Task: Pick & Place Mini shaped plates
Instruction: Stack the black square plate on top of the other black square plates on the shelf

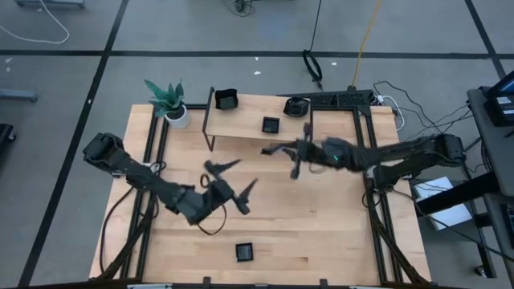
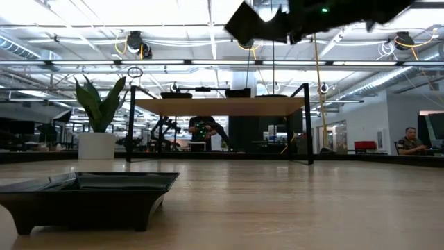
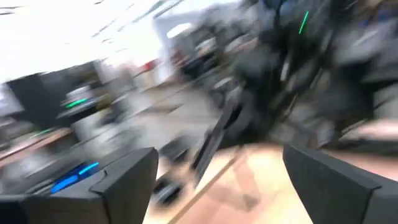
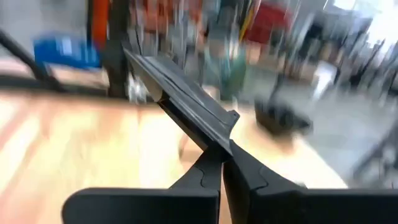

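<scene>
My right gripper [image 4: 222,163] is shut on a black mini shaped plate [image 4: 180,93], which hangs high over the table's middle [image 1: 277,150] and shows at the top of the low view [image 2: 260,24]. My left gripper [image 1: 245,172] stands open left of it, above the table, with nothing between its fingers [image 3: 124,180]. Another plate [image 1: 244,252] rests on its foot near the table's front edge, close to the low camera [image 2: 87,198]. Three more plates [image 1: 271,124] [image 1: 226,99] [image 1: 296,105] sit on the raised wooden shelf [image 1: 241,128]. My right gripper pinches the plate's rim [image 4: 219,138] between its two fingers. The fingers come level from the table's right side. The plate juts out beyond the fingertips, seen edge-on and tilted, lifted clear of the table and the shelf.
A potted green plant [image 1: 169,100] stands at the table's far left corner. The shelf's dark legs [image 1: 210,120] rise at the far side. Bare wood lies between the arms and the front edge. Cables and gear lie beyond the table's right edge.
</scene>
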